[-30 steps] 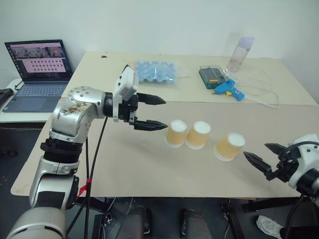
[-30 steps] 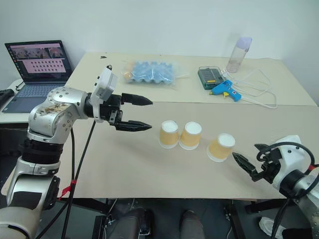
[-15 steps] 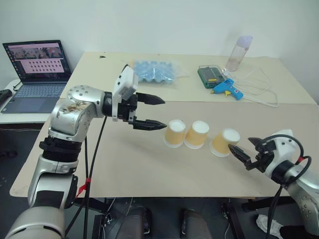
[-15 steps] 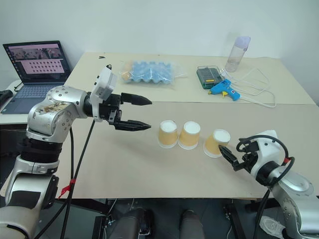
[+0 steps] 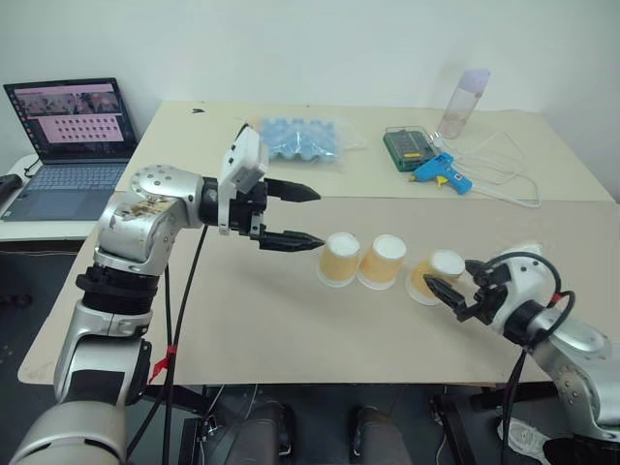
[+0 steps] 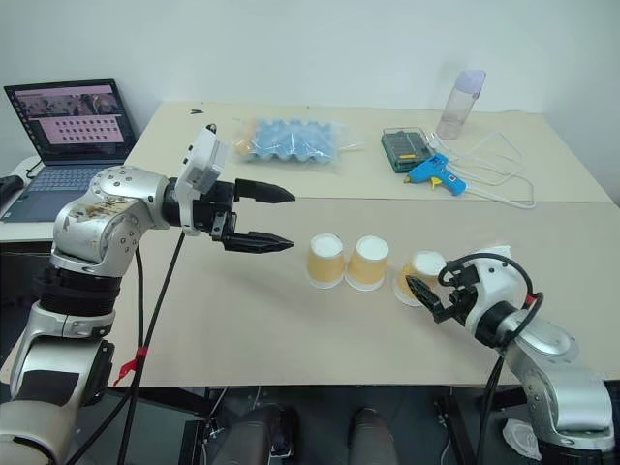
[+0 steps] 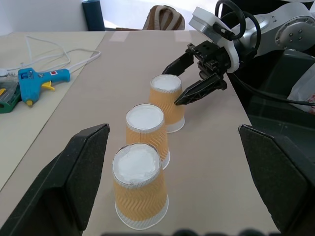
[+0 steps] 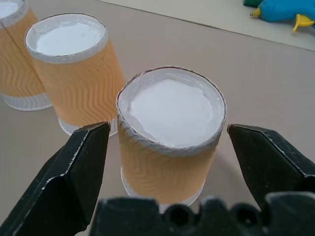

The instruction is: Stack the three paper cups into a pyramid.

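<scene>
Three paper cups stand upside down in a row on the tan table point(image 5: 242, 320): the left cup point(image 5: 341, 260) and middle cup point(image 5: 382, 263) touch, and the right cup point(image 5: 436, 268) stands slightly apart. Their sides are orange and ribbed, their bases white. My right gripper point(image 8: 167, 129) is open, with one finger on each side of the right cup point(image 8: 170, 142) and a gap on both sides. My left gripper point(image 5: 320, 219) hovers open and empty just left of the left cup. The left wrist view looks down the row of cups point(image 7: 146, 130) to the right gripper point(image 7: 171, 86).
At the back of the table lie a bag of blue egg trays point(image 5: 300, 139), a green box point(image 5: 409, 145), a blue glue gun point(image 5: 441, 172), a white cable point(image 5: 509, 174) and a tall translucent bottle point(image 5: 463, 102). A laptop point(image 5: 70, 136) sits on a side desk to the left.
My right gripper has come in from the right edge towards the left, and its open fingers now straddle the right cup. The left arm has stayed still.
</scene>
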`<state>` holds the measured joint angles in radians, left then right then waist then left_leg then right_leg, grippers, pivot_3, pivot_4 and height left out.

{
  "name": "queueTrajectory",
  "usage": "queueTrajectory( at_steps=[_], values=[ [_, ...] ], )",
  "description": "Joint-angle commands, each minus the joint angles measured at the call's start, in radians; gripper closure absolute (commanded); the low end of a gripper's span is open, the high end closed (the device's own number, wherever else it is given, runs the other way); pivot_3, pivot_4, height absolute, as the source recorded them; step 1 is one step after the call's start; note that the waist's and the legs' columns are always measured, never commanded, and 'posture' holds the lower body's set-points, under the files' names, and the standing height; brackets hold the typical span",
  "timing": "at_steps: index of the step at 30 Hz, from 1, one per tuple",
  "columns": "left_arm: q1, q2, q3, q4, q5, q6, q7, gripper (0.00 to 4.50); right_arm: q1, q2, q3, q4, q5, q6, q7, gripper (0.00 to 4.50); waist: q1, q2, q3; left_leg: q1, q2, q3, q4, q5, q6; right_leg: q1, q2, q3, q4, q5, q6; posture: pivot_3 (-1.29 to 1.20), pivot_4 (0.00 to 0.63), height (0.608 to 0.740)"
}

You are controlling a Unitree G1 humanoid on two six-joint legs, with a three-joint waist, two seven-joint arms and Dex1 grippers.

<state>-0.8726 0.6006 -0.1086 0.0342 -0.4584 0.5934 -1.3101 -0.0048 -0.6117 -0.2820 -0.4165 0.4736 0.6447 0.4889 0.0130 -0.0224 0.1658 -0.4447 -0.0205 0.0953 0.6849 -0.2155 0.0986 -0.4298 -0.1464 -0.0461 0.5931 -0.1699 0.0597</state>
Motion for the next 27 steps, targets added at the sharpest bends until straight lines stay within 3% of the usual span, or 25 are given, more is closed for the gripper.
queueTrajectory(
  at_steps=[1,12,13,17,24,27],
  values=[
    [-0.023,0.012,0.011,-0.035,-0.010,0.001,0.008,0.03,-0.054,0.006,-0.002,0.024,-0.020,-0.041,-0.010,0.00,-0.001,0.000,0.000,0.000,0.000,0.000,0.000,0.000,0.000,0.000,0.000,0.000,0.000,0.000,0.000,0.00,0.150,0.740],
    [-0.017,0.016,0.013,-0.048,-0.014,0.014,0.025,0.03,-0.097,0.025,0.012,0.068,-0.041,-0.059,-0.006,0.00,-0.001,0.000,0.000,0.000,0.000,0.000,0.000,0.001,0.000,0.000,0.000,0.000,0.001,0.000,0.000,0.00,0.150,0.740],
    [-0.017,0.016,0.013,-0.048,-0.015,0.016,0.026,0.00,-0.097,0.027,0.012,0.067,-0.042,-0.060,-0.007,0.53,-0.001,0.000,0.000,0.000,0.000,0.000,0.000,0.001,0.000,0.000,0.000,0.000,0.001,0.000,0.000,0.00,0.150,0.740],
    [-0.013,0.017,0.009,-0.049,-0.012,0.016,0.028,0.00,-0.109,0.032,0.004,0.061,-0.038,-0.060,-0.015,1.69,-0.001,0.000,0.000,0.000,0.000,0.000,0.000,0.001,0.000,0.000,0.000,0.000,0.001,0.000,0.000,0.00,0.150,0.740],
    [-0.007,0.021,0.001,-0.049,-0.006,0.007,0.025,0.00,-0.174,-0.004,-0.053,0.039,-0.014,-0.047,-0.011,1.69,-0.002,0.001,0.001,0.000,0.000,0.000,0.000,0.001,0.000,0.000,0.000,0.000,0.001,0.000,0.000,0.00,0.150,0.740],
    [-0.010,0.021,0.003,-0.045,-0.008,0.008,0.027,0.00,-0.271,-0.059,-0.089,0.038,0.027,-0.016,0.006,1.69,-0.002,0.001,0.001,0.000,0.000,0.001,0.000,0.001,0.000,-0.001,0.000,0.000,0.001,0.000,0.000,0.00,0.150,0.740]
  ],
)
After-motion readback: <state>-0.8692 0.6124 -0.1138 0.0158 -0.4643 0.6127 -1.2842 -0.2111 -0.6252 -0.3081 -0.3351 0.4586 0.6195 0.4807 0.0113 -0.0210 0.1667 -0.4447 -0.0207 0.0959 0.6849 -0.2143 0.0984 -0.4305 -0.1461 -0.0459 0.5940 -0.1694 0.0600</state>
